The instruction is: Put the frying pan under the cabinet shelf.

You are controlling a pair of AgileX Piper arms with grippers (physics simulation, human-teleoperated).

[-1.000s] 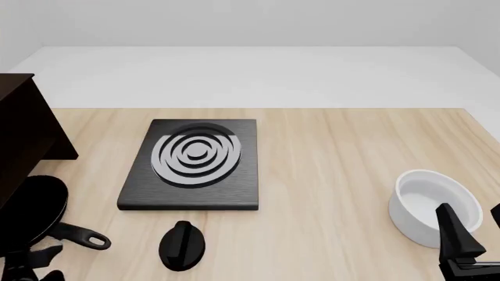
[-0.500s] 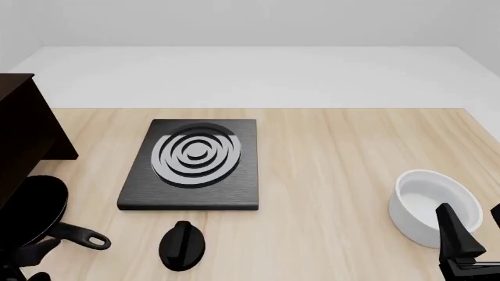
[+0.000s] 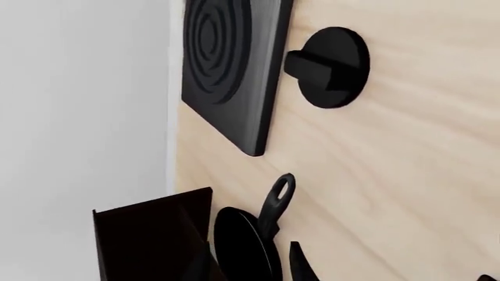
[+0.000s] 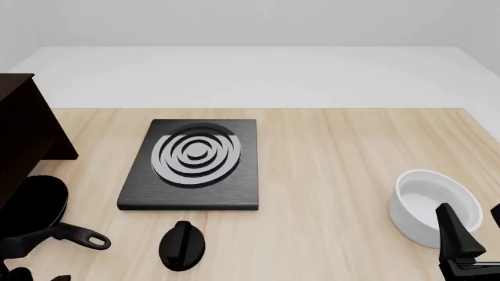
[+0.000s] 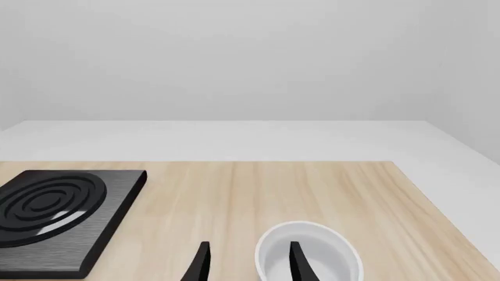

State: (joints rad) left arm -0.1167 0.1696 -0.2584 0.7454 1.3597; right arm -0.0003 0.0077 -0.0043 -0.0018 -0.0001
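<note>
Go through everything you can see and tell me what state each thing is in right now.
frying pan: flat on the table at the near left, beside the cabinet shelf, not gripped.
cabinet shelf: upright at the left edge.
black ringed slab: flat, nothing on it.
black knob: lying loose in front of the slab.
white bowl: upright, empty.
right claw: open, holding nothing.
left claw: mostly hidden, state unclear.
</note>
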